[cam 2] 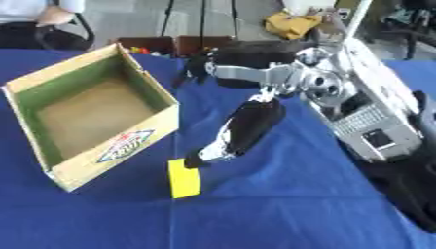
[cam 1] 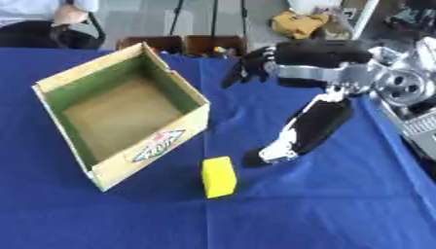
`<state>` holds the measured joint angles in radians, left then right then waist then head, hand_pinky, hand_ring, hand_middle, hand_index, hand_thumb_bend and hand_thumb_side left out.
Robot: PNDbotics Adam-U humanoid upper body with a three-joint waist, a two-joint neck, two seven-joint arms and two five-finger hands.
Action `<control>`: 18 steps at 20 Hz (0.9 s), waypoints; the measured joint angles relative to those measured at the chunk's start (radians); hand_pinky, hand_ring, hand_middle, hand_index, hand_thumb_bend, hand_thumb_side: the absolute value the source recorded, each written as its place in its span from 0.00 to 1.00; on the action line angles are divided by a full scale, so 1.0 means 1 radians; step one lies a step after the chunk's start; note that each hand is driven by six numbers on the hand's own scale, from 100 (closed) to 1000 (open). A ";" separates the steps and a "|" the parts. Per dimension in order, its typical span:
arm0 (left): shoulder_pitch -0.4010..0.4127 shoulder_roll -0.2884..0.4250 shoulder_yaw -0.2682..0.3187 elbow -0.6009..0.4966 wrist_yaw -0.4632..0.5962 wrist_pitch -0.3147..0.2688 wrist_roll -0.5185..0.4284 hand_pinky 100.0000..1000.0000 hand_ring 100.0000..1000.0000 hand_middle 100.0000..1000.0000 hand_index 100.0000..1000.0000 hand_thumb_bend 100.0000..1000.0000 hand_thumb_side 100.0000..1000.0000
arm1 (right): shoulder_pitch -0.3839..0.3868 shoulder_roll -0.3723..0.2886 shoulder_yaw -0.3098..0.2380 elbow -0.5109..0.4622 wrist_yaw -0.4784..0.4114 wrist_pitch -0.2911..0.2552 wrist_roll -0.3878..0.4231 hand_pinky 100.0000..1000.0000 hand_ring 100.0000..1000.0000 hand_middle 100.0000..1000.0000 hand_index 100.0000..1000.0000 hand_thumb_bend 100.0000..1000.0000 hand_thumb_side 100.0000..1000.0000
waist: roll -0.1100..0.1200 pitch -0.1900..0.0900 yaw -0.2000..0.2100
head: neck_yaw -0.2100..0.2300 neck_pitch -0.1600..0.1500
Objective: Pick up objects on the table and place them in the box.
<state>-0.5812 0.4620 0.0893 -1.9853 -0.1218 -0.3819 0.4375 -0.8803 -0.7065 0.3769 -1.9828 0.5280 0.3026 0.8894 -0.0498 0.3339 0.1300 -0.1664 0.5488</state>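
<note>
A yellow block (cam 1: 218,176) lies on the blue tablecloth (cam 1: 323,209), just off the front right corner of the open cardboard box (cam 1: 162,146). Nothing shows inside the box. My right arm reaches in from the upper right. The hand's upper black fingers hang in the air beyond the box's far right corner, drooping and relaxed, holding nothing. Below them, the hand's lower finger slants down and ends above the cloth, right of the yellow block and apart from it. My left hand is not visible.
The grey body of my right hand is over the table's right side, and my black arm is behind it. Brown crates (cam 1: 183,44) stand behind the far edge. A yellow bundle (cam 1: 298,22) lies on the floor beyond.
</note>
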 measured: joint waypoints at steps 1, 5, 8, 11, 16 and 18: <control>0.000 0.000 0.000 0.000 0.000 0.000 0.000 0.70 0.88 0.85 0.92 0.00 0.91 | 0.000 0.005 0.008 0.000 0.002 0.009 -0.001 0.79 0.87 0.88 0.91 0.57 0.46 | 0.000 0.000 0.000 | 0.000 0.000; 0.000 0.000 -0.005 0.000 0.002 0.000 0.000 0.70 0.89 0.85 0.92 0.00 0.92 | 0.000 0.029 0.035 0.000 0.011 0.035 -0.012 0.79 0.87 0.88 0.91 0.57 0.46 | 0.000 0.000 0.000 | 0.001 0.000; 0.000 0.000 -0.005 0.000 0.002 0.000 -0.001 0.70 0.89 0.85 0.92 0.00 0.91 | 0.000 0.045 0.052 0.000 0.021 0.048 -0.026 0.78 0.86 0.86 0.91 0.57 0.51 | 0.000 0.000 0.000 | 0.001 0.000; 0.000 0.000 -0.005 0.000 0.002 0.000 -0.001 0.70 0.89 0.85 0.92 0.00 0.91 | 0.000 0.056 0.064 0.000 0.037 0.073 -0.050 0.76 0.85 0.82 0.89 0.56 0.64 | 0.000 0.000 0.000 | 0.002 0.000; 0.000 0.000 -0.005 0.000 0.002 0.000 -0.001 0.70 0.89 0.85 0.92 0.00 0.91 | 0.003 0.064 0.087 0.000 0.074 0.110 -0.087 0.75 0.84 0.82 0.88 0.53 0.60 | 0.000 0.000 -0.002 | 0.006 0.000; 0.000 0.000 -0.005 0.000 0.002 0.000 -0.001 0.70 0.89 0.85 0.92 0.00 0.91 | 0.009 0.068 0.095 0.000 0.088 0.112 -0.089 0.74 0.84 0.81 0.88 0.53 0.59 | 0.000 0.000 -0.002 | 0.006 0.000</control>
<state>-0.5810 0.4616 0.0841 -1.9853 -0.1194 -0.3816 0.4368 -0.8710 -0.6386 0.4723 -1.9828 0.6155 0.4147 0.8003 -0.0498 0.3343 0.1281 -0.1604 0.5486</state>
